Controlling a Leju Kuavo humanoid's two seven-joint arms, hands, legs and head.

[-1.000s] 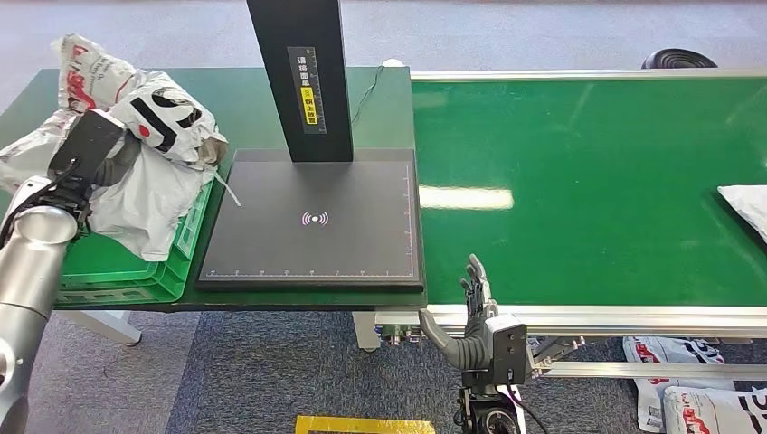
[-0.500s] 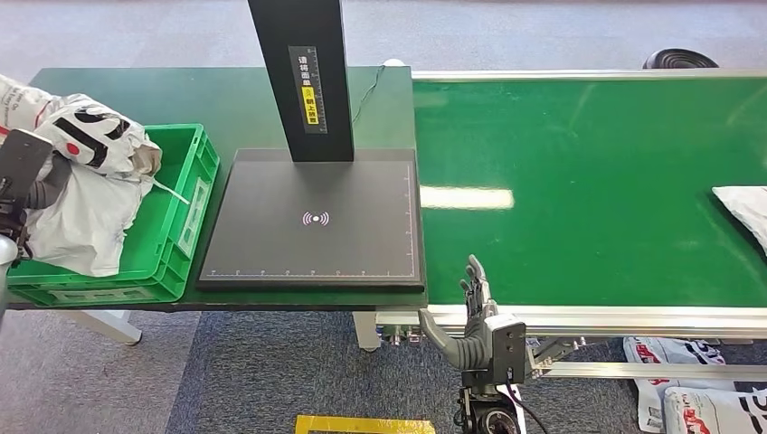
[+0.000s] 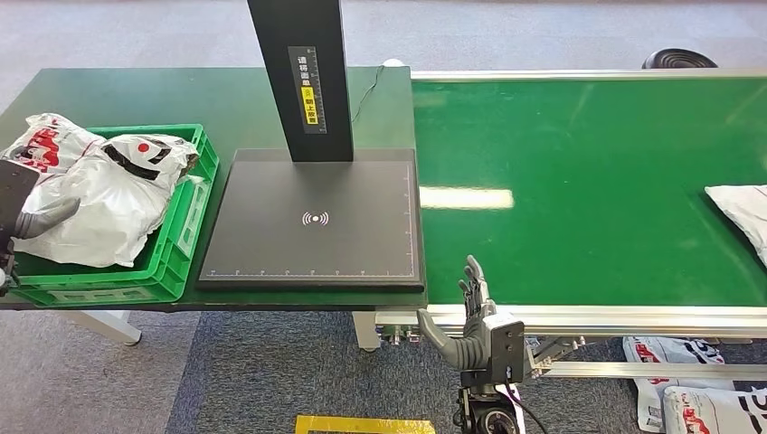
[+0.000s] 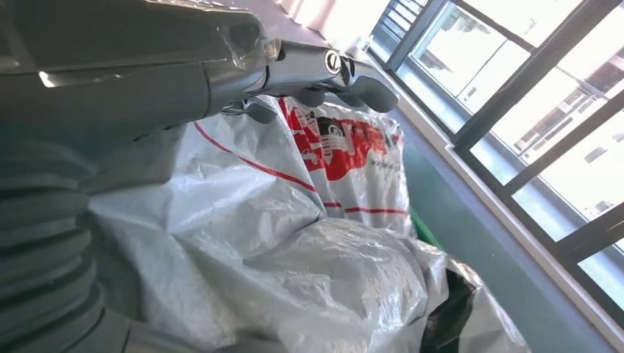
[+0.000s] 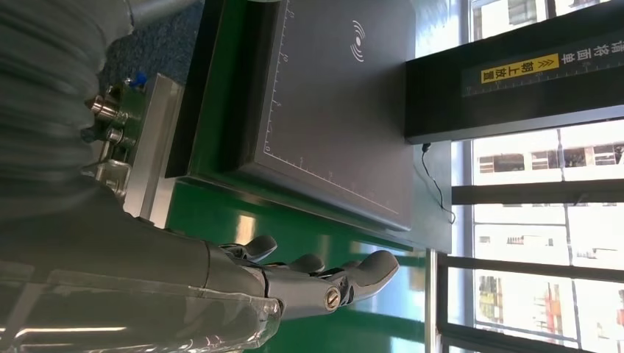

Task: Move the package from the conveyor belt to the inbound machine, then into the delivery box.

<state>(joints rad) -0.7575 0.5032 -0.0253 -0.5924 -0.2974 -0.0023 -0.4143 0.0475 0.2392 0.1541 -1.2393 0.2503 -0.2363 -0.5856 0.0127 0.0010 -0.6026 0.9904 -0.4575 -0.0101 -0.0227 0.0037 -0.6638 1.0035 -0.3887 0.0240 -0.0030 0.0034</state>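
Settling now, the package (image 3: 108, 194) has dropped from my left hand (image 3: 32, 220) into the green box (image 3: 185, 226) left of the scanner pad (image 3: 312, 221). That hand's fingers look loose; my right hand (image 3: 470, 316) waits empty below the belt (image 3: 579, 181).

you can read little: a yellow label (image 3: 311, 99) with chinese characters on the black post (image 3: 304, 77), and a wireless sign (image 3: 315, 218) on the scanner pad (image 3: 312, 249).

Packages (image 3: 108, 194) in crate (image 3: 185, 231), left of scanner pad (image 3: 317, 221); conveyor belt (image 3: 579, 181) right of pad
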